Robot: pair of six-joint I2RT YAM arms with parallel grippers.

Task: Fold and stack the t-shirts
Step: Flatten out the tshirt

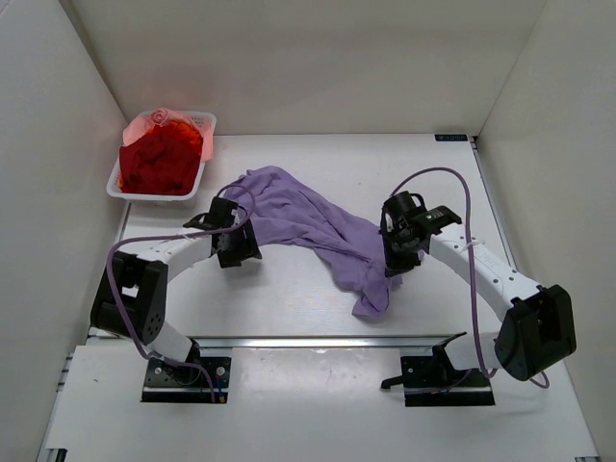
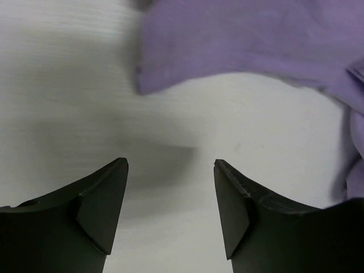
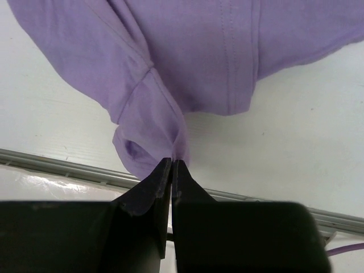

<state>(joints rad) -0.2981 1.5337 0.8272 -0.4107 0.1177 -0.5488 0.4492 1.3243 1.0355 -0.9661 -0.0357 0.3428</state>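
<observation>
**R gripper pinches lavender tee; L gripper spread over bare table**

The lavender t-shirt [image 1: 308,219] lies rumpled across the middle of the table [image 1: 289,298]. It is stretched diagonally from far-left to near-right, btwn the two arms. Its far-left end is bunched just beside the L gripper [image 1: 236,241]. Its near-right end droops in a narrow tail toward the table's front edge.

R gripper [image 1: 397,252]: fingers pressed together on a fold of the shirt. In the R wrist view the R gripper [image 3: 172,162] shows its tips meeting, w/ a gathered ridge of the lavender t-shirt [image 3: 199,57] running right into them. A stitched hem shows above, and a rounded loop of cloth hangs just left of the tips. The cloth at the pinch is lifted off the table.

L gripper: fingers spread wide, only table btwn them. In the L wrist view the L gripper [image 2: 170,163] hangs over bare white table. An edge of the lavender t-shirt [image 2: 244,40] lies ahead of the tips, apart from them. More purple cloth sits at the right edge of that view.

Far-left corner: a white mesh basket [image 1: 207,135] holds the red t-shirt [image 1: 159,164] in a heap. A pink t-shirt [image 1: 159,119] shows at the far rim behind it. The basket is near the L arm and well apart from the R gripper.
</observation>
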